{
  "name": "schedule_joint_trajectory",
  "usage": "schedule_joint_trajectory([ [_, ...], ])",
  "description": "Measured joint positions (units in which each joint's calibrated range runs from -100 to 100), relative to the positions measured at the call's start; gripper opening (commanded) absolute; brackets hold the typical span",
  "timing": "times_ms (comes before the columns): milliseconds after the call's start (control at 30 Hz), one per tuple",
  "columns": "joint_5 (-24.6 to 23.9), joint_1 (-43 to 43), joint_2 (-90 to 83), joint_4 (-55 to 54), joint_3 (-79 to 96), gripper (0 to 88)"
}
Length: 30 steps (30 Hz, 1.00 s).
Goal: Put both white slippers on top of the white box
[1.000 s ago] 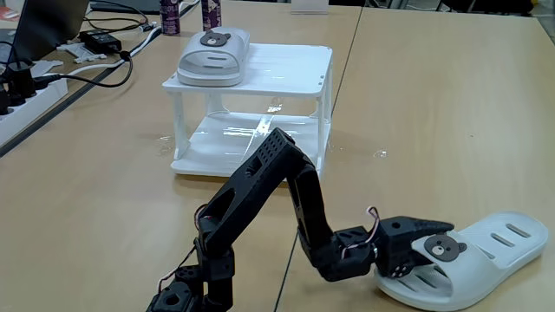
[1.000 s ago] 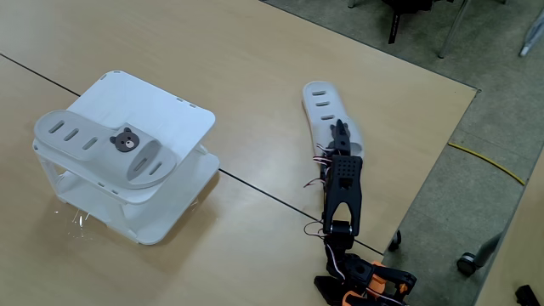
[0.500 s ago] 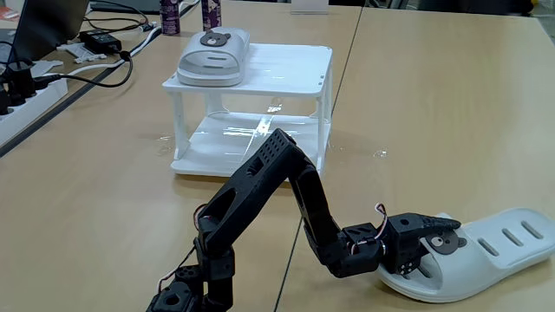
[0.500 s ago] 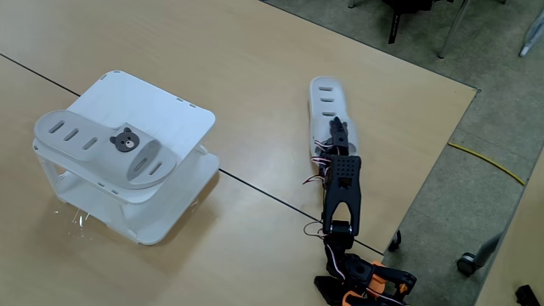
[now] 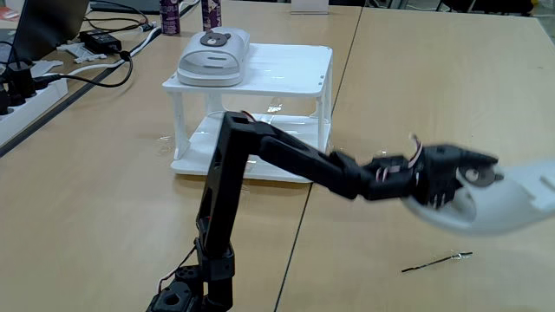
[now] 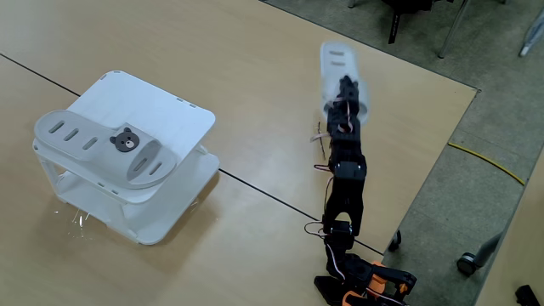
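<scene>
A pale wooden surface [image 5: 416, 95] carries the white box [image 5: 286, 65], one white slipper [image 5: 214, 54] already resting on its top. The pincer [image 5: 473, 173] is clenched on the second slipper [image 5: 512, 201] at its strap, now lifted clear where it lay flat before. Light, stiff rubber, it looks likely to swing; the strap suits gripping.

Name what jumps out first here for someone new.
The black arm stretched out low, its pincer shut on a white slipper lifted off the wooden table, at the right of a fixed view. Then the other slipper, bear badge up, lying on the white box.
</scene>
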Motion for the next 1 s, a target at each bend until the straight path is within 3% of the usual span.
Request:
schedule_joint_trajectory([
  [400,0.0,0.0,-23.18,40.34,-24.89,0.7],
  [600,0.0,0.0,-34.56,48.58,-26.24,0.7],
  [867,0.0,-0.07,-40.33,48.84,-26.24,0.7],
  [1000,0.0,-5.77,-39.75,48.84,-26.24,0.7],
])
